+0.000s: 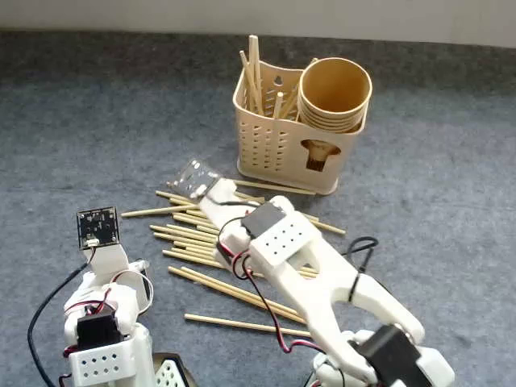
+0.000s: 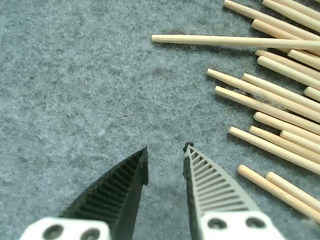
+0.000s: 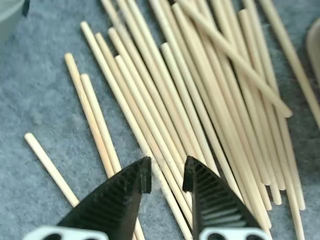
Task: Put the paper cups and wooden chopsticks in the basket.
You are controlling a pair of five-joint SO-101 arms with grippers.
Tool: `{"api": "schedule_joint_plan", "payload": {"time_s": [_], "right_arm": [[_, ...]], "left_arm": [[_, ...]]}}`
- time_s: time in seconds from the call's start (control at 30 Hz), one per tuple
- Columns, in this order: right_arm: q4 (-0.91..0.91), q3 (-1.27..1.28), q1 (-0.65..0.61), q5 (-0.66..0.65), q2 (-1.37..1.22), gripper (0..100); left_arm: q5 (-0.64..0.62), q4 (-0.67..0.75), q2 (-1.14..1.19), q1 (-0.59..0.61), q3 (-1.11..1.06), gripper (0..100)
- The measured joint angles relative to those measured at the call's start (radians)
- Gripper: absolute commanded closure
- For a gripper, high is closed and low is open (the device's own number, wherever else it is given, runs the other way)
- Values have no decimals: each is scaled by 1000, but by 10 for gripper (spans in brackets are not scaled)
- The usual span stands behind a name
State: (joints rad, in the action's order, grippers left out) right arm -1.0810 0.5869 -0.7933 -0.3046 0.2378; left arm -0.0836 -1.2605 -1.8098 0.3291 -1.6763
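Right gripper (image 3: 166, 172): parted, empty, loose chopsticks (image 3: 192, 95) directly beneath its tips, likely lining up a pinch; left gripper (image 2: 166, 150) likewise parted, empty.

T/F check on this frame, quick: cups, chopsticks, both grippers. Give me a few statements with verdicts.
1. The paper cups sit stacked inside the basket. True.
2. All the wooden chopsticks are in the basket. False: a few stand in it, and many lie loose on the grey mat.
3. The left gripper holds a chopstick. False: its fingers are open and empty over bare mat, beside the loose chopsticks.
4. The right gripper is open above the loose chopsticks. True.
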Motion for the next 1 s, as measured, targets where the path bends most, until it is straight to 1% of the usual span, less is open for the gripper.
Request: {"api": "schedule_joint_plan", "payload": {"time_s": [0.2, 0.47, 0.57, 0.67, 0.73, 0.83, 1.0], "right_arm": [[0, -2, -28, -32, -157, 879], [2, -2, -46, -37, -170, 882], [49, 12, -44, -38, -170, 908], [140, 78, -44, -41, -169, 928], [176, 106, -41, -74, -164, 930], [195, 124, -41, -106, -161, 930], [199, 126, -41, -114, -161, 930]], "left_arm": [[0, 0, 0, 0, 0, 870], [0, 0, 0, 0, 0, 870], [0, 0, 0, 0, 0, 870], [0, 0, 0, 0, 0, 870], [0, 0, 0, 0, 0, 870], [0, 0, 0, 0, 0, 870], [0, 0, 0, 0, 0, 870]]}}
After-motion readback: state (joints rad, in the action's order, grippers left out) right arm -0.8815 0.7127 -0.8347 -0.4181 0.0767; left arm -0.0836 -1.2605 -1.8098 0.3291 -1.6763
